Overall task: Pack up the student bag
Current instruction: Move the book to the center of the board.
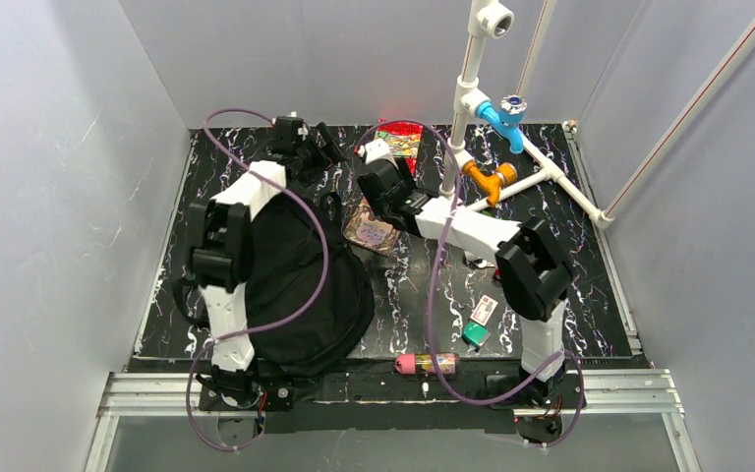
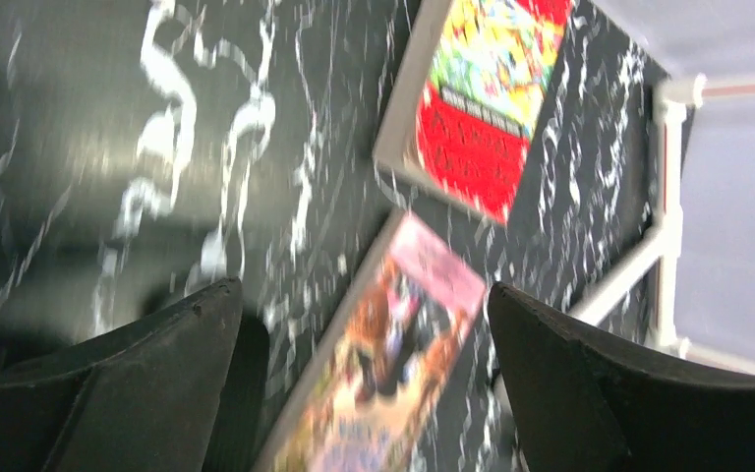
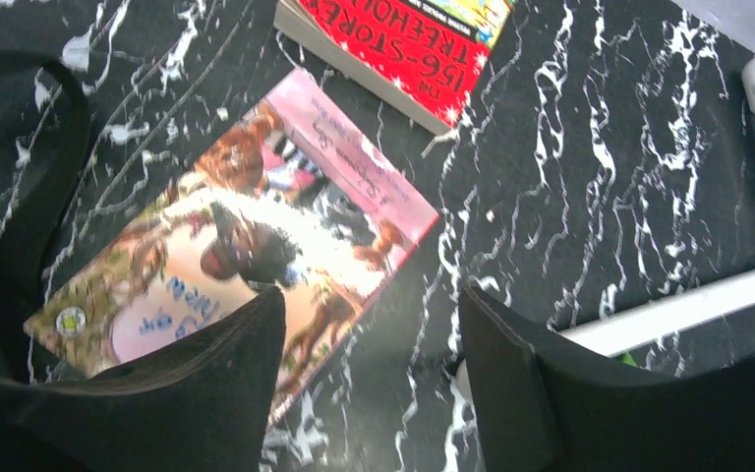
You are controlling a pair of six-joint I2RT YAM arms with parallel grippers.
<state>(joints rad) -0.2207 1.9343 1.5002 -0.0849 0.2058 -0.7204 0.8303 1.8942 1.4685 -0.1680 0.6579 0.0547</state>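
Looking barely started to me. The student bag is lying slumped on the table's left side under the left arm, and I can't see inside it. The right gripper is hovering with jaws apart over a corner of the pink picture book, gripping nothing. The left gripper is gaping wide and empty too. The red Treehouse book and the pink water bottle are both sitting out, waiting to go in.

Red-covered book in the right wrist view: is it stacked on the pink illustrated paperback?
No, the red-covered book lies flat on the black marbled tabletop beside the pink illustrated paperback, without overlapping it.
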